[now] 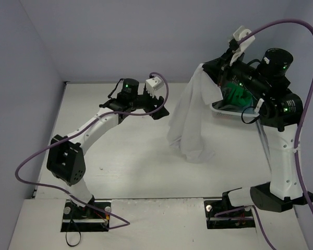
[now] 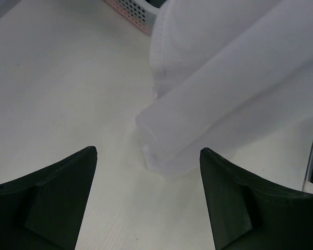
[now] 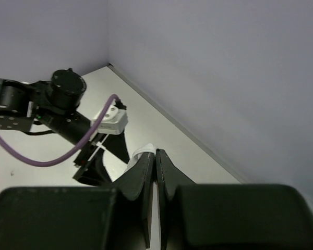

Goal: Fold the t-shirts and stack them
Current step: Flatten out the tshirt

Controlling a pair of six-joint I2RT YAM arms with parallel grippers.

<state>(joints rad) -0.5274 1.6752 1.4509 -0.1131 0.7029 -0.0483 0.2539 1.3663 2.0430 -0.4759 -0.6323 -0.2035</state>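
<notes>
The overhead view shows the whole white shirt (image 1: 190,120): it hangs in a long drape from the raised right claw (image 1: 213,69) down to the counter (image 1: 120,156), where its lower end touches the surface near the middle. That view does not show how the right claw's jaws stand. The right wrist view does: its two fingers are pressed together, with a small strip of white cloth, probably the shirt's edge, pinched at their tips. The same view looks down on the left arm (image 3: 57,104) against the counter and the back wall. The left wrist view alone gives the close detail below. The left claw (image 2: 148,151) has its jaws spread wide with nothing between them, well above the counter. The shirt's rolled lower end lies ahead of it, resting on the surface and apart from both fingers. A latticed corner of the basket (image 2: 133,13) shows at the top edge of that view. From above, the basket sits at the far right of the counter, largely hidden by the right arm. A green shirt (image 1: 235,95) lies bunched inside it, and the white shirt hangs just beside its left rim. The counter is a pale cream sheet with a few small dark specks. It is boxed in by plain lilac walls (image 1: 146,36) at the back and both sides. Purple cables loop from each arm.
</notes>
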